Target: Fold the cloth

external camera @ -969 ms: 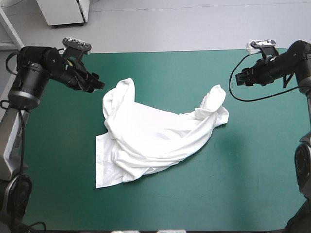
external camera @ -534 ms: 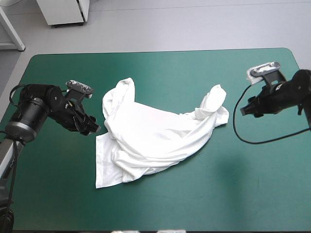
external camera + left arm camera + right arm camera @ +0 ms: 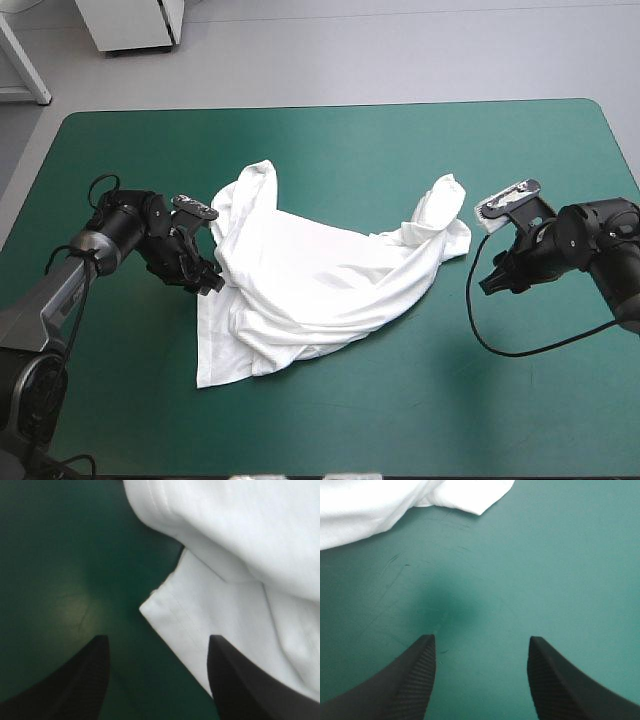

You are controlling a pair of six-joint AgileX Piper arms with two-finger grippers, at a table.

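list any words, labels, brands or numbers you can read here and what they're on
None: no readable text in any view.
T-shirt: plain white, no print or tag showing.
Teal-green cover: only faint scuffs, no marking.
Left gripper and right gripper: the black fingers carry no label or number.

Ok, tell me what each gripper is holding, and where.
Nothing is held. The left gripper is open at the T-shirt, the right gripper open over the cover.
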